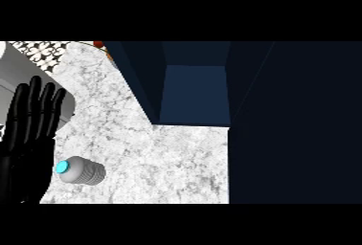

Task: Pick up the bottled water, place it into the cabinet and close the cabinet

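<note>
The bottled water (83,171) stands upright on the marble counter (155,158), near the front left, its blue cap on top. My left hand (28,129) rests open at the left edge, fingers straight and pointing up, just left of the bottle and apart from it. The dark blue cabinet (194,93) stands open at the back, its inner shelf showing. Its open door (297,119) fills the right side of the view. My right hand is not visible.
A patterned tile floor (42,50) shows at the top left. A small red-orange object (99,43) peeks out at the counter's far edge beside the cabinet's left wall (134,81).
</note>
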`<state>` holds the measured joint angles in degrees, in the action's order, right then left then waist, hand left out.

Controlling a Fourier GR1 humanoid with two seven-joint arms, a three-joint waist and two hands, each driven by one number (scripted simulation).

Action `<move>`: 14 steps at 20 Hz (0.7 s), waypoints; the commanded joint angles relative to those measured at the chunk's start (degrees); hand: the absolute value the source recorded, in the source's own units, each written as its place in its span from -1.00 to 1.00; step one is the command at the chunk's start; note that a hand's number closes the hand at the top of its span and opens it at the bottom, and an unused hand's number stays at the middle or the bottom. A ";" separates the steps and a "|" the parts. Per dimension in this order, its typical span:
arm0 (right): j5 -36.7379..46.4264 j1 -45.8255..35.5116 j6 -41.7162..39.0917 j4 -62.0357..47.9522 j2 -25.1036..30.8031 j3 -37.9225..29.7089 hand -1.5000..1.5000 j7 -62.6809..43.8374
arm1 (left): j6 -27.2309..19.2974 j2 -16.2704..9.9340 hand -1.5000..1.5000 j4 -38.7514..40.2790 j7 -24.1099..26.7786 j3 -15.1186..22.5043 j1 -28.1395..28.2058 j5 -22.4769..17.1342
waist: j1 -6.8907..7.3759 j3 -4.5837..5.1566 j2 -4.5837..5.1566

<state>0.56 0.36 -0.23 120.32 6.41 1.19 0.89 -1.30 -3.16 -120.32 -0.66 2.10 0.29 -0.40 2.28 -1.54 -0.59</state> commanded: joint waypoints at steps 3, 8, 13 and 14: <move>0.90 4.40 0.54 2.02 -1.72 1.76 -1.00 1.35 | 15.80 -9.62 -1.00 -2.77 4.02 -7.80 5.50 -17.07 | -1.46 1.72 0.28; -3.95 5.20 -5.45 3.71 -0.33 6.84 -1.00 -2.52 | 29.02 -14.41 -1.00 2.49 -0.85 -5.20 10.28 -33.39 | -1.34 1.82 0.48; -4.05 11.47 -5.58 13.72 0.25 10.10 -1.00 -7.64 | 40.32 -25.15 -1.00 3.98 -1.33 -17.34 18.80 -51.40 | -1.27 1.69 -0.02; -3.54 13.46 -5.98 14.18 -0.18 12.42 -1.00 -7.64 | 40.42 -27.68 -1.00 6.00 -2.61 -19.84 17.14 -55.42 | -1.87 1.62 0.17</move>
<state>-2.97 10.07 -5.25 129.54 6.23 9.61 -3.90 32.82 -23.95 -116.80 -1.28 -11.46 14.46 -43.31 0.81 0.12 -0.46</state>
